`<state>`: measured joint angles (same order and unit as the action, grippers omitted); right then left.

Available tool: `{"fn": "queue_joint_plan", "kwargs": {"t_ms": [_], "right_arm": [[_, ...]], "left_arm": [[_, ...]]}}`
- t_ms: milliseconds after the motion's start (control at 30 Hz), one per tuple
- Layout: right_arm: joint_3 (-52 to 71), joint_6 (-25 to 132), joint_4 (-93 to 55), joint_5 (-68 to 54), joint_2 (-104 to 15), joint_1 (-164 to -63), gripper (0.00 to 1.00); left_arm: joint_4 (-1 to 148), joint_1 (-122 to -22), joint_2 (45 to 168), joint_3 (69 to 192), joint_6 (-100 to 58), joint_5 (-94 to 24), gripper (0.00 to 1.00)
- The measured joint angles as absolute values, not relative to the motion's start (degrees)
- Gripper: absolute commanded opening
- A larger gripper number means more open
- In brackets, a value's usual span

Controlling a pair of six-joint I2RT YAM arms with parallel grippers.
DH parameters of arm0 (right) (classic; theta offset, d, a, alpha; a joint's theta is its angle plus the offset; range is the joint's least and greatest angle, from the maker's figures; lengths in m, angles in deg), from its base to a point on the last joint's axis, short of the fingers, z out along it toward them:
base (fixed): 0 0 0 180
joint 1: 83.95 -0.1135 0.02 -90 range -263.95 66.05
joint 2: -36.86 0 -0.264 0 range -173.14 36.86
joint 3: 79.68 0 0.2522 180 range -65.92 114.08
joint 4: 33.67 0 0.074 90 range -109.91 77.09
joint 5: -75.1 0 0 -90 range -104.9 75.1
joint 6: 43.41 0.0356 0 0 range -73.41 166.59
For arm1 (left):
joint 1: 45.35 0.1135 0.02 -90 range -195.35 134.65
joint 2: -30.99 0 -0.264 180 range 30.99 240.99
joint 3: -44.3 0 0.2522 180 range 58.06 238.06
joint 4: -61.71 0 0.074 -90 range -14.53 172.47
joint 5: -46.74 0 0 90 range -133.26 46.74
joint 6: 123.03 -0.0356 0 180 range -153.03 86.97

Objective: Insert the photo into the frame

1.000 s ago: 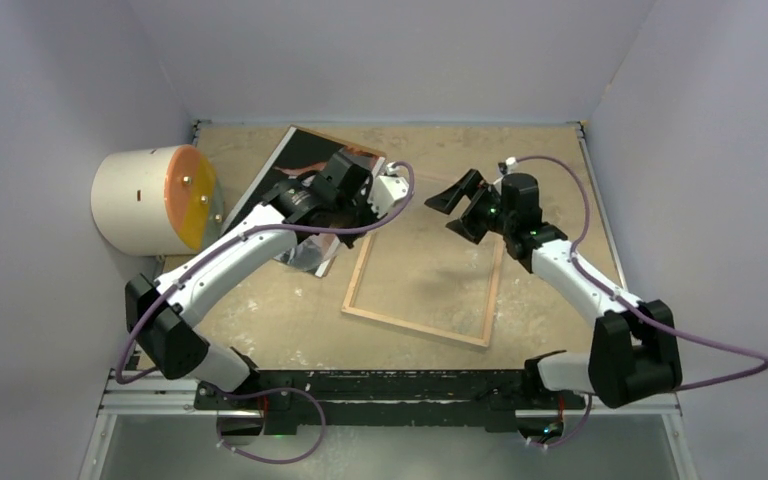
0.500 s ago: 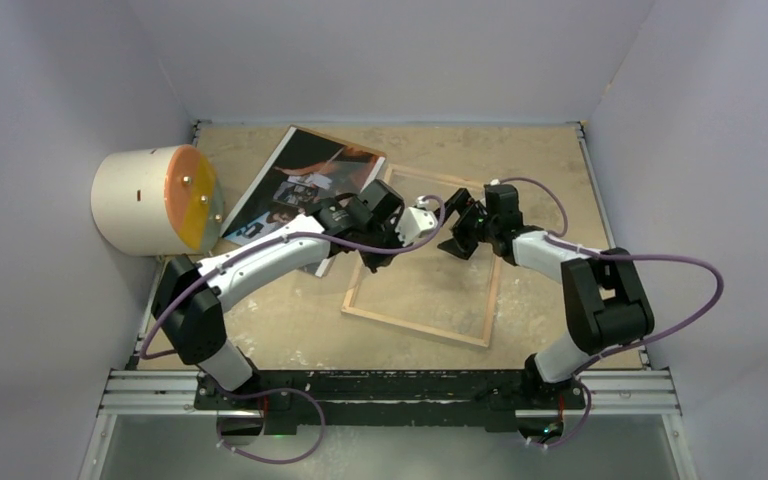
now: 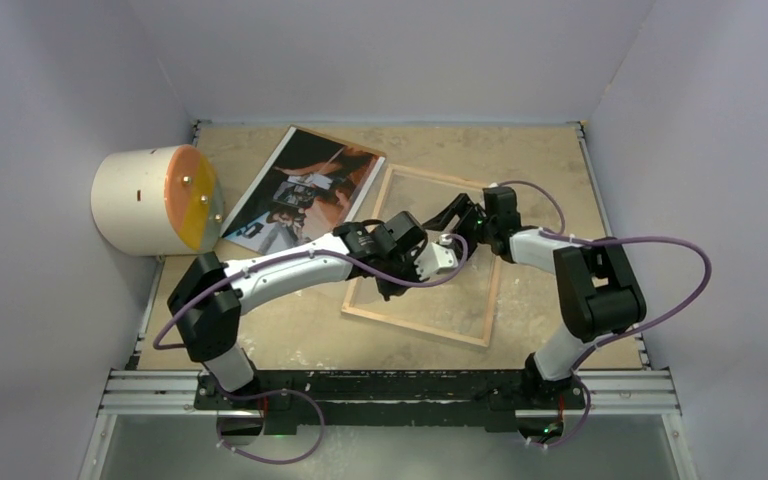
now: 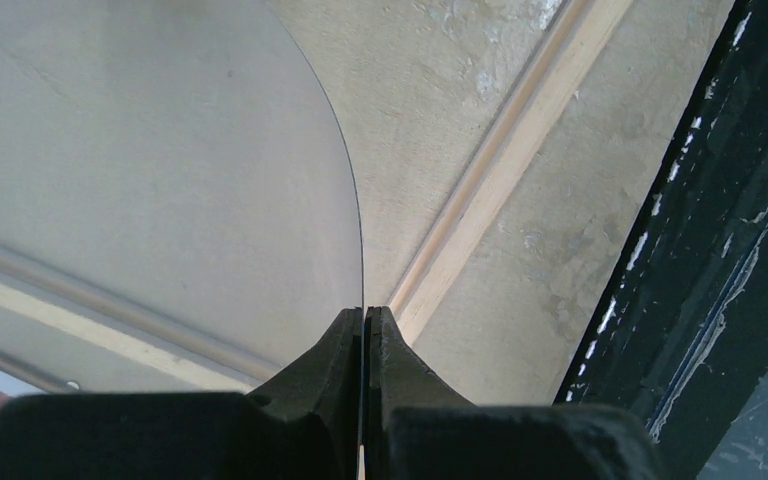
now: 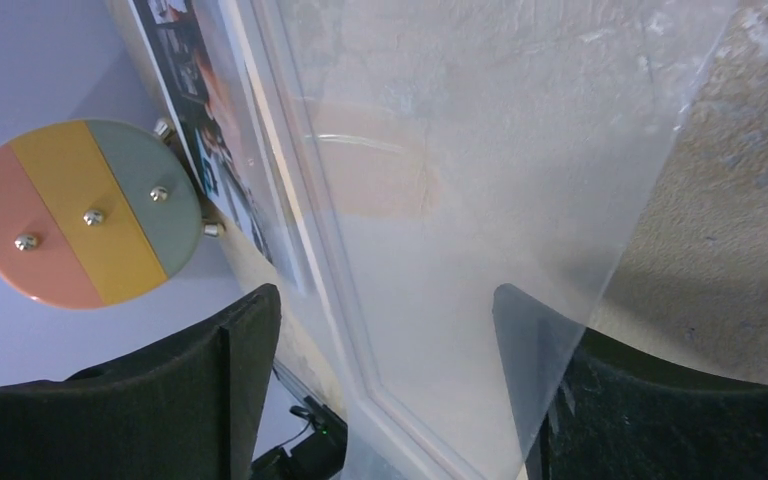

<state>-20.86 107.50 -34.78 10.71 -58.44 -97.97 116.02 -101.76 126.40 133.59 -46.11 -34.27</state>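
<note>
A clear sheet (image 4: 160, 150), pinched by the left fingers (image 4: 325, 362), is now carried over the frame (image 3: 415, 328); the right fingers (image 5: 240, 370) are spread, and the photo (image 3: 305, 180) is not yet placed.

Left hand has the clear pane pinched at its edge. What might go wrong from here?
The left hand grips the clear pane only by a thin edge; it may slip or twist.
The right hand is open, so it adds no support.
A dropped pane could land on the frame or photo.
</note>
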Motion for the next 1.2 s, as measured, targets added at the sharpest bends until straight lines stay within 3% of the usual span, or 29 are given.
{"fn": "queue_joint_plan", "kwargs": {"t_ms": [167,400,500,600,633,700,733,833,1000,1200], "right_arm": [[-20.86,106.89,-35.07,11.3,-58.51,-97.29,0.53],[-20.8,106.3,-35.44,11.78,-59.64,-96.97,0.46],[-19.64,104.11,-33.65,11.91,-59.64,-96.14,0.43],[-18.07,101.27,-32.36,12.74,-59.64,-94.41,0.21],[-17.67,100.07,-32.23,13.33,-59.64,-93.64,0.14],[-17.08,98.21,-32.07,14.97,-59.82,-92.16,0.03],[-16.71,97.44,-32.07,16.24,-60.17,-91.48,0.0],[-15.47,95.43,-32.42,20.41,-62.86,-90.04,0.0],[-17.24,94.93,-34.89,25.04,-65.0,-87.98,0.0],[-18.07,92.26,-32.79,25.81,-64.08,-85.08,0.0]], "left_arm": [[115.5,-102.17,127.74,133.22,-46.05,-34.84,0.0],[114.93,-102.17,130.4,135.89,-44.96,-35.87,0.01],[114.65,-102.17,132.55,138.27,-43.62,-35.43,0.14],[114.43,-102.17,134.27,140.61,-42.46,-33.88,0.28],[114.17,-102.17,134.56,141.2,-41.96,-32.98,0.36],[113.69,-102.17,134.62,141.7,-41.13,-31.25,0.62],[113.66,-102.17,134.62,141.98,-41.02,-30.36,0.69],[114.06,-102.15,134.62,142.77,-40.54,-28.39,0.79],[114.93,-100.05,134.34,144.54,-41.57,-25.9,0.86],[116.79,-85.15,132.48,146.73,-45.61,-23.71,0.87]]}}
